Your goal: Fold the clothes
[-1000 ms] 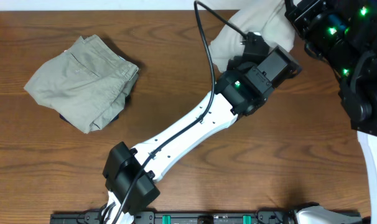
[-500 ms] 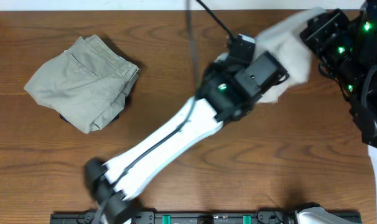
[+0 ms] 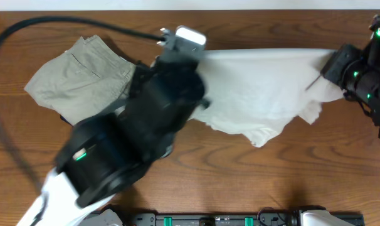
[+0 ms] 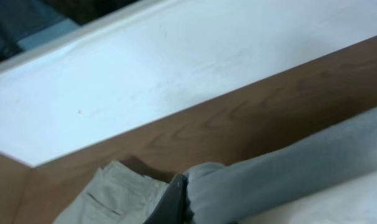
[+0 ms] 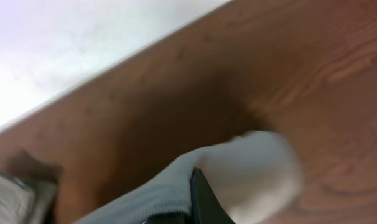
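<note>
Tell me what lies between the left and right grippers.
The pale T-shirt spans the whole gap from the left gripper to the right gripper, both shut on it. The overhead view shows this.

The T-shirt (image 3: 259, 94), a second ago hanging bunched from the right end effector well away from the trousers (image 3: 77, 85), is now pulled out into a wide sheet that starts just beside the trousers and runs away from them to the right end effector (image 3: 331, 66). The left end effector (image 4: 178, 200), then reaching into that bunch with its jaws slightly apart, has clamped on a fold of the shirt and swung over beside the trousers, and the left arm (image 3: 115, 157) now covers their edge. The right end effector has drawn farther from the trousers, gripping the shirt's other end.
</note>
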Robot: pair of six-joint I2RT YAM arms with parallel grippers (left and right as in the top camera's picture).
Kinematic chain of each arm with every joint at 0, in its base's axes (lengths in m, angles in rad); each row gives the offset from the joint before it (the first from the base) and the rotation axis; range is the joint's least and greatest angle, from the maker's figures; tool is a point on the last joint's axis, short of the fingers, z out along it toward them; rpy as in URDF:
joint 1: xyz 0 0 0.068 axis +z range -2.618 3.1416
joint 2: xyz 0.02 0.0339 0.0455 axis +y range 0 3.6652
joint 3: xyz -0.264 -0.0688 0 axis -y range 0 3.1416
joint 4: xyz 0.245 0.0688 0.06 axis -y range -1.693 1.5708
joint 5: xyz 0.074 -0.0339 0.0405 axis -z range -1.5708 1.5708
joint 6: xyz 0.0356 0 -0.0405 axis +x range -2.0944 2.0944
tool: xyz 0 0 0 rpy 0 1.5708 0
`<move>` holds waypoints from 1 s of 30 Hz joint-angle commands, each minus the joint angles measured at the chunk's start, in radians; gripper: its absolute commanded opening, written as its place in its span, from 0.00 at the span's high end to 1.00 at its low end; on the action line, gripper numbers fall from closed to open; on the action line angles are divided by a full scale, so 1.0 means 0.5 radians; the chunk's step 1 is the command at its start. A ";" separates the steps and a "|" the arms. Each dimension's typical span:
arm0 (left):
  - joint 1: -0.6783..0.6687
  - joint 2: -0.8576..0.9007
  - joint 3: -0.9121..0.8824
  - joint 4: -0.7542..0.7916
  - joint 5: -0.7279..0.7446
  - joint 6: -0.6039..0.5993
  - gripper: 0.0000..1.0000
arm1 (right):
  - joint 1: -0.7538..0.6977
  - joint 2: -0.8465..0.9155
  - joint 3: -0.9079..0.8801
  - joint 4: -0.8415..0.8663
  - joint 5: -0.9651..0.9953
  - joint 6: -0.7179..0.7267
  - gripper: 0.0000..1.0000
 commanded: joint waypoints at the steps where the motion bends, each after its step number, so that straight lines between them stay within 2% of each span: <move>1: 0.022 -0.182 0.011 -0.030 0.064 0.152 0.94 | -0.034 -0.047 0.034 -0.092 0.121 -0.188 0.99; 9: 0.021 -0.413 0.124 -0.192 0.253 0.146 0.94 | -0.029 -0.339 0.034 -0.269 0.039 -0.292 0.99; 13: 0.021 -0.436 0.306 -0.288 0.328 0.103 0.94 | -0.029 -0.537 0.035 -0.291 -0.108 -0.360 0.99; 18: 0.023 -0.424 0.458 -0.318 0.328 0.104 0.94 | -0.030 -0.648 0.034 -0.322 -0.104 -0.359 0.99; 21: 0.024 -0.386 0.457 -0.314 0.216 0.103 0.94 | -0.030 -0.600 0.034 -0.318 -0.085 -0.359 0.99; 26: 0.066 -0.177 0.455 -0.311 -0.142 0.112 0.94 | -0.031 -0.363 0.034 -0.274 -0.066 -0.359 0.98; 30: 0.333 0.120 0.455 -0.246 -0.079 0.153 0.94 | -0.031 -0.060 0.034 -0.198 -0.066 -0.359 0.96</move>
